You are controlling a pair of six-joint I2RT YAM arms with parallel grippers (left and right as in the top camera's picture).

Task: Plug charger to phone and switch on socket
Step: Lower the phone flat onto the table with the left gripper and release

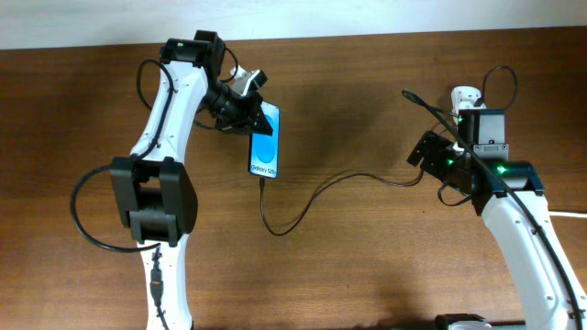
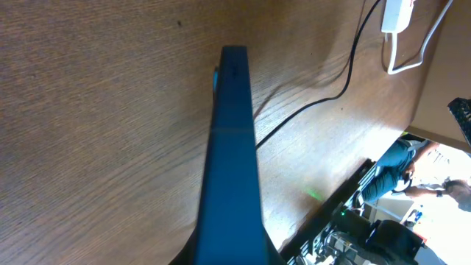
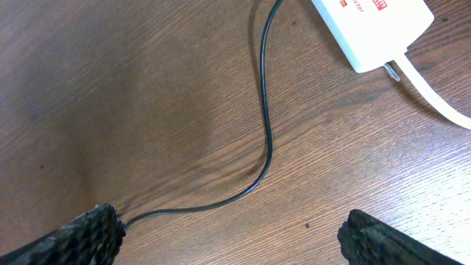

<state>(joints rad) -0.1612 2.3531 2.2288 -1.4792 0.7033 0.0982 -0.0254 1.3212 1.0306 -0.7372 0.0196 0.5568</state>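
Note:
The phone (image 1: pixel 264 142), blue screen up, is held in the air left of the table's centre. My left gripper (image 1: pixel 240 103) is shut on its far end. In the left wrist view the phone (image 2: pixel 234 132) runs away from the jaws (image 2: pixel 228 254). The charger cable (image 1: pixel 321 192) meets the phone's bottom edge, loops down and runs right towards my right arm; it also shows in the left wrist view (image 2: pixel 309 107). Its adapter is hidden. The white socket (image 1: pixel 464 96) is half covered by the right arm. My right gripper (image 3: pixel 239 239) is open and empty above the cable (image 3: pixel 266 125), short of the socket (image 3: pixel 372 29).
The socket's thick white cord (image 3: pixel 434 99) leaves its end towards the right; it also shows in the left wrist view (image 2: pixel 412 51). Black robot wires loop beside the left arm (image 1: pixel 87 211). The table's far edge meets a white wall (image 1: pixel 367 18).

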